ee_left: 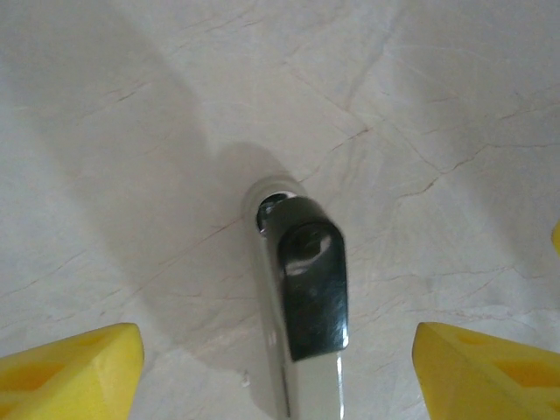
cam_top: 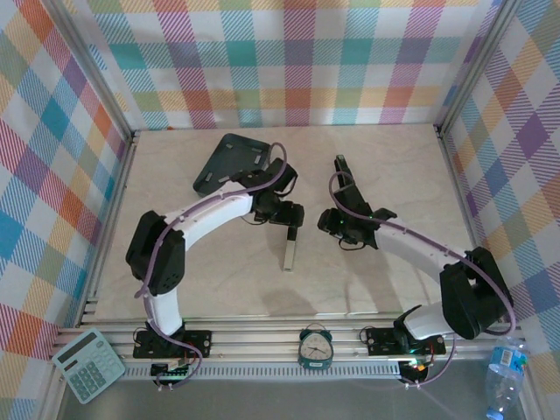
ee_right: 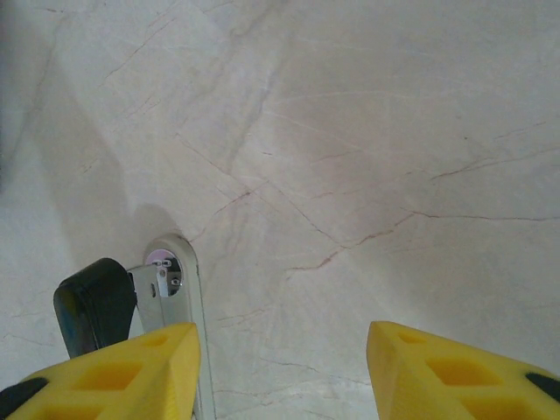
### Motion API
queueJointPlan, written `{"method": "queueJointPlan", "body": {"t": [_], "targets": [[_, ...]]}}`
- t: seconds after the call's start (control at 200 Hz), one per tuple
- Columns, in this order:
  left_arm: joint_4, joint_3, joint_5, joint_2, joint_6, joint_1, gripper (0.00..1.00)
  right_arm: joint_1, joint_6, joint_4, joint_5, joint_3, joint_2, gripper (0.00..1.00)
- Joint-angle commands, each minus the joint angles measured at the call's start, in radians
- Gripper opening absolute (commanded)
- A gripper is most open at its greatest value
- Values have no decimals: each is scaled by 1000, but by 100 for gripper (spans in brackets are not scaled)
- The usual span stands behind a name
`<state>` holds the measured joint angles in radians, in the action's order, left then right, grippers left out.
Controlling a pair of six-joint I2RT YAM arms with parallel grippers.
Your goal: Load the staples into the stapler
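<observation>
The stapler (cam_top: 289, 254) is lying on the pale marbled bench (cam_top: 201, 280), about midway between the two arms, with its length running near to far. The left hand (cam_top: 290, 219) is hanging over its far end. Seen from that wrist, the left hand (ee_left: 276, 350) is released, its yellow fingers (ee_left: 79, 367) spread wide on either side of the chrome arm (ee_left: 302, 297) and touching nothing. The right hand (cam_top: 337, 226) is hovering just to the right. Its wrist view shows the right hand (ee_right: 282, 350) released and empty too, with one finger (ee_right: 131, 367) just beside the stapler's black cap (ee_right: 92, 306).

To my eye they are getting ready to pin the stapler down and swing it open, so the loading proper is not yet begun. The chrome is looking slick and the bench smooth, so the left hand is wanting to come down square and clench low across the narrow sides. A grip on the rounded tip is likely to slip off. The right hand is better off steadying the black end than nudging it, as a sideways push is likely to send the whole thing sliding.

Whether any staples are lying on the dark tray (cam_top: 229, 162) at the far left is too small to tell.
</observation>
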<state>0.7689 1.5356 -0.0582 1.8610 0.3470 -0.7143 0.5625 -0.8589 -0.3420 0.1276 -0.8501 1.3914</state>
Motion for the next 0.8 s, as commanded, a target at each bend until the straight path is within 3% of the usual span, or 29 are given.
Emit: {"method": "queueJointPlan", "body": {"t": [0.0, 0.33, 0.535, 0.795], "targets": [[68, 69, 31, 82, -9, -11, 78, -9, -12, 21, 12, 37, -64, 52], [160, 179, 83, 242, -31, -51, 68, -30, 32, 42, 6, 83, -137, 53], [168, 181, 109, 260, -51, -55, 61, -35, 57, 19, 6, 60, -139, 53], [157, 187, 127, 257, -89, -55, 47, -36, 13, 31, 20, 87, -176, 53]]}}
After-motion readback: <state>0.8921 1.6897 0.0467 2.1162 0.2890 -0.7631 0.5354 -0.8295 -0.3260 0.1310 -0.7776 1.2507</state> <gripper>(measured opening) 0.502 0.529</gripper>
